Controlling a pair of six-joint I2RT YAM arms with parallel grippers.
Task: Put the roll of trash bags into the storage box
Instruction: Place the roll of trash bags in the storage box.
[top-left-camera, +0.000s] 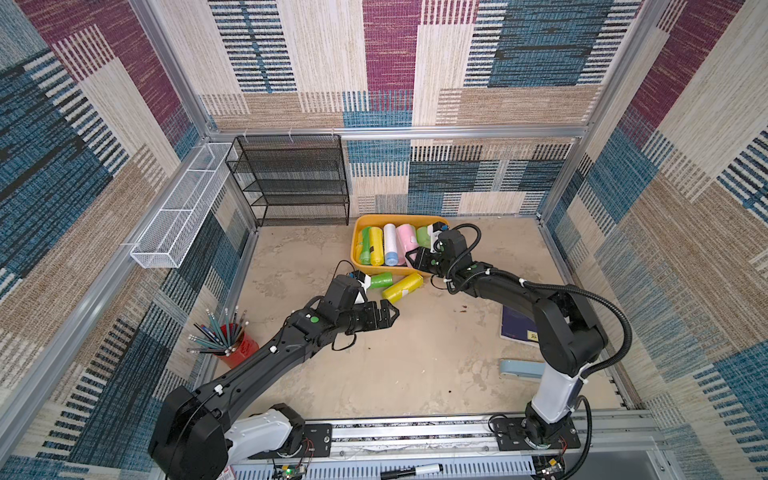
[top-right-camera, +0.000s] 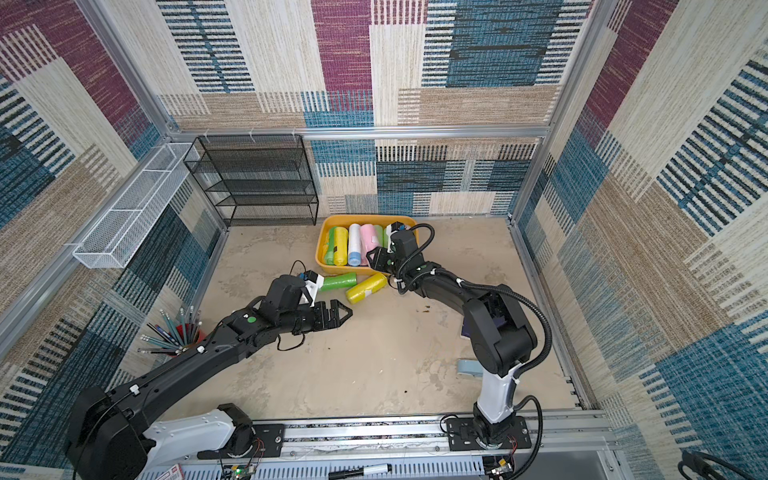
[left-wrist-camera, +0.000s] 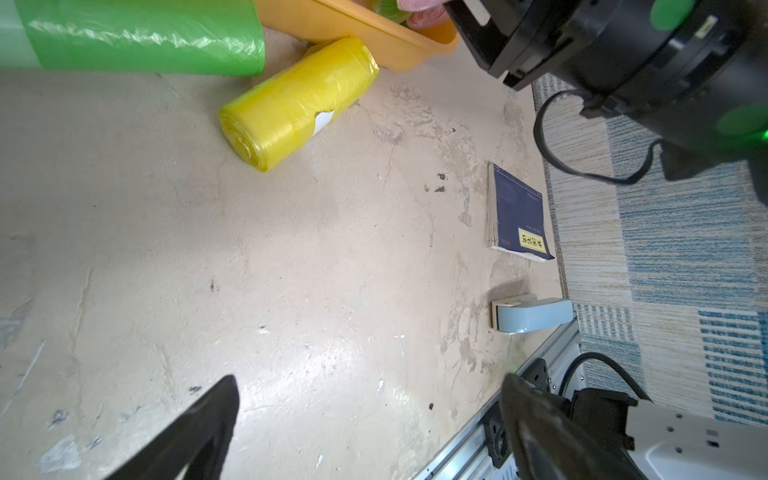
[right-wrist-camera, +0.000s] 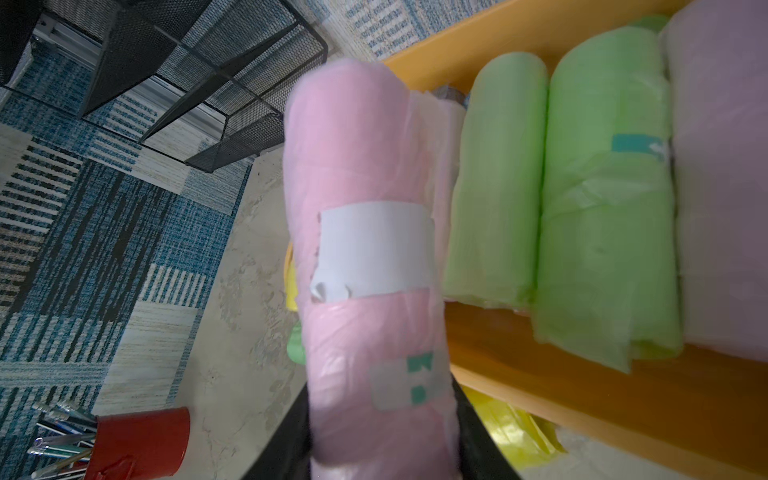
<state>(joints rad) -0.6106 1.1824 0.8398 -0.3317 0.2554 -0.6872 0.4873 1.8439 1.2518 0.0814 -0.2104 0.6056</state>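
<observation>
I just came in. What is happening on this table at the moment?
The right gripper is shut on a pink roll of trash bags and holds it at the near side of the storage box, which already contains several coloured rolls. The left gripper is open and empty, above the table. A green roll and a yellow roll lie on the table just in front of the box, not yet put in.

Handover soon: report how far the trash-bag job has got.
Done: several rolls in the storage box. In hand: the right gripper holds a pink roll at its edge. Remaining: a green roll and a yellow roll on the table; the left gripper is open.
</observation>
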